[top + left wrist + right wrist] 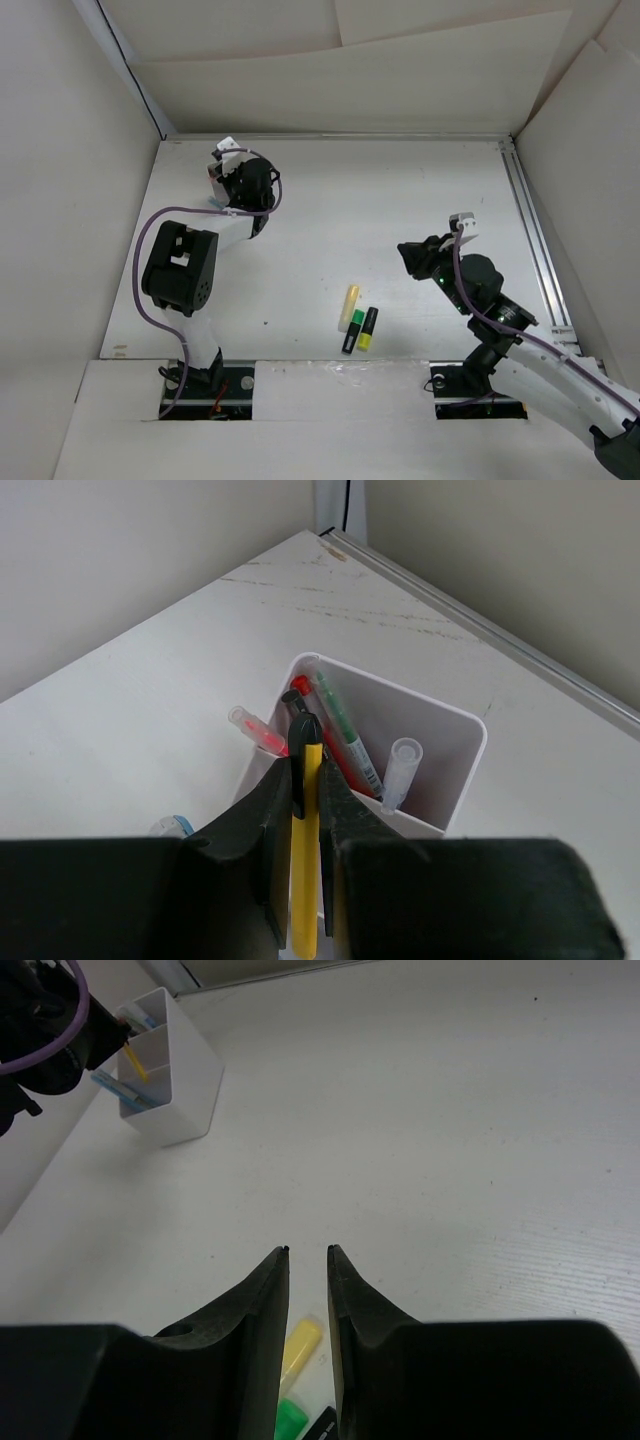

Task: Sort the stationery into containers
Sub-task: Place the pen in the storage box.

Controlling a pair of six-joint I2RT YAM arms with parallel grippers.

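My left gripper (308, 775) is shut on a thin yellow pen (306, 860) with a black clip, held over the white box container (470, 725). The box's far compartment holds a red pen (335, 758), a green-marked pen (345, 725) and a clear-capped pen (400, 770). A pink-capped pen (258, 732) leans out over the left rim of the far compartment. My right gripper (307, 1252) is open with nothing between its fingers, hovering above a pale yellow highlighter (298, 1345) and a green one (290, 1418). Three highlighters (357, 322) lie together on the table; the box is hidden under the left gripper (232, 172) there.
White walls enclose the table on the left, back and right. A metal rail (532, 235) runs along the right side. In the right wrist view the box (175, 1090) stands far left with the left arm (50, 1030) over it. A blue-tipped item (172, 827) shows beside the left finger.
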